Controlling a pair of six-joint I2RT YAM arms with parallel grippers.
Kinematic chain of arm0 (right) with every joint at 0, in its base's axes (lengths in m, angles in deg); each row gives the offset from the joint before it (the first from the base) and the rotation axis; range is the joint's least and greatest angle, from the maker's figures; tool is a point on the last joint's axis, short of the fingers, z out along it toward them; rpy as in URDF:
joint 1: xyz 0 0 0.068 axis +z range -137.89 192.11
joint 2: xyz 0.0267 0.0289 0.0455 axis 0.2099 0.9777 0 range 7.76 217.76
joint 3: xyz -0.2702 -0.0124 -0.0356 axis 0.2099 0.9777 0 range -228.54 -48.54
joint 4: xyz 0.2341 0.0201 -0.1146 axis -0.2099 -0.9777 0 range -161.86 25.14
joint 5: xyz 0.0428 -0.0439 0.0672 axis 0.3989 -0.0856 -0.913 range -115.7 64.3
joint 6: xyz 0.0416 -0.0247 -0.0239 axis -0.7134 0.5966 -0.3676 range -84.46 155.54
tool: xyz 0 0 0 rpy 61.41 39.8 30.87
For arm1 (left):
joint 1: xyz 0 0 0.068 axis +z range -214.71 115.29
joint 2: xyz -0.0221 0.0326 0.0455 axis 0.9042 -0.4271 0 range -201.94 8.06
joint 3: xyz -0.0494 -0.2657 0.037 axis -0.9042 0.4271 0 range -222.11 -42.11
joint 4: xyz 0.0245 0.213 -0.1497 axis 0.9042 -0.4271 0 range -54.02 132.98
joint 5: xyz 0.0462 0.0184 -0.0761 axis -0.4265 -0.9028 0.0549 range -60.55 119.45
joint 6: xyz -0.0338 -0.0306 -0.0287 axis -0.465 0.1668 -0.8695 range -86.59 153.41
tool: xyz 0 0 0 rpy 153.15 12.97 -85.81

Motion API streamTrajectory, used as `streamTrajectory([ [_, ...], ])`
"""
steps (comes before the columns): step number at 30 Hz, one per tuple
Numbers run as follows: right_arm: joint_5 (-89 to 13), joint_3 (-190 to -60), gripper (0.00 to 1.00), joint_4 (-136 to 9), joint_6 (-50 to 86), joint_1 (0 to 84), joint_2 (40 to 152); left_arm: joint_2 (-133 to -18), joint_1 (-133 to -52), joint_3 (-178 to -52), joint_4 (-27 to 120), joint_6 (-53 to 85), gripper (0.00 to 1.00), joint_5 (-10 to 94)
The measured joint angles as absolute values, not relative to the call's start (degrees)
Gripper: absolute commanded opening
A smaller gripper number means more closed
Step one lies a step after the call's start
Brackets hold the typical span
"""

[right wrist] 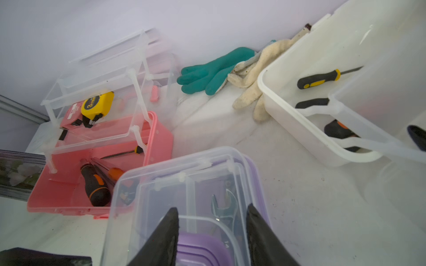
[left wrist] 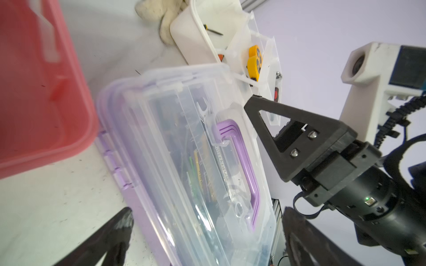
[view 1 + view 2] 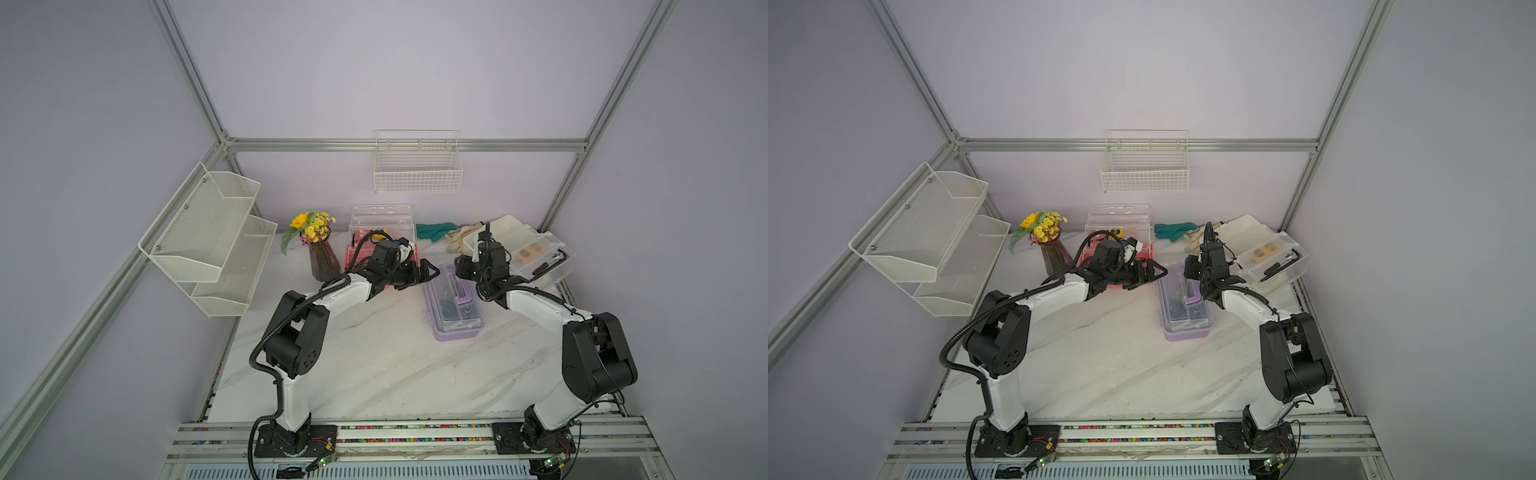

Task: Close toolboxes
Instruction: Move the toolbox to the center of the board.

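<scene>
Right wrist view: we see the purple toolbox [image 1: 184, 184] mid-bench [image 1: 299, 207], lid down, the right end effector [image 1: 211, 213] released, jaws apart over it; the left end effector [image 3: 428, 272] gapes empty beside it. The pink toolbox [image 1: 57, 198] and white toolbox [image 1: 299, 131] stand open farther back. We judge their clear lids light, springy and slippery, so we would push at the front rim rather than pinch.

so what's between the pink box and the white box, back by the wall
A green glove and a cream glove lie there, touching; clearest in the right wrist view, also in both top views.
</scene>
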State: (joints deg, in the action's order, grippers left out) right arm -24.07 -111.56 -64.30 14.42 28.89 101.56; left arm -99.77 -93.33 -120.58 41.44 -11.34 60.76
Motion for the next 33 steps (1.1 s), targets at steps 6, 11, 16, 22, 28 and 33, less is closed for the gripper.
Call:
streamTrajectory([
  [6, -25.31, -118.99, 0.48, -66.92, 15.53, 35.47, 103.26, -90.33, -89.01, -114.09, 39.87, -9.05, 1.00, 60.13],
  [11, -26.67, -127.93, 0.48, -67.69, 15.92, 41.09, 111.30, -83.73, -86.80, -106.64, 37.60, -7.43, 1.00, 57.83],
  [16, -28.85, -134.40, 0.48, -69.74, 15.92, 44.80, 121.23, -77.52, -81.64, -100.17, 34.12, -5.86, 1.00, 53.75],
  [22, -31.72, -139.41, 0.48, -72.26, 16.10, 46.51, 129.64, -69.13, -74.56, -94.95, 32.46, -5.79, 1.00, 50.77],
  [28, -32.24, -146.25, 0.49, -72.63, 16.14, 46.77, 133.82, -68.26, -71.48, -93.11, 32.90, -6.45, 1.00, 50.97],
  [33, -32.53, -151.71, 0.56, -74.22, 16.69, 46.66, 138.41, -68.50, -71.48, -92.43, 33.66, -6.56, 1.00, 51.89],
])
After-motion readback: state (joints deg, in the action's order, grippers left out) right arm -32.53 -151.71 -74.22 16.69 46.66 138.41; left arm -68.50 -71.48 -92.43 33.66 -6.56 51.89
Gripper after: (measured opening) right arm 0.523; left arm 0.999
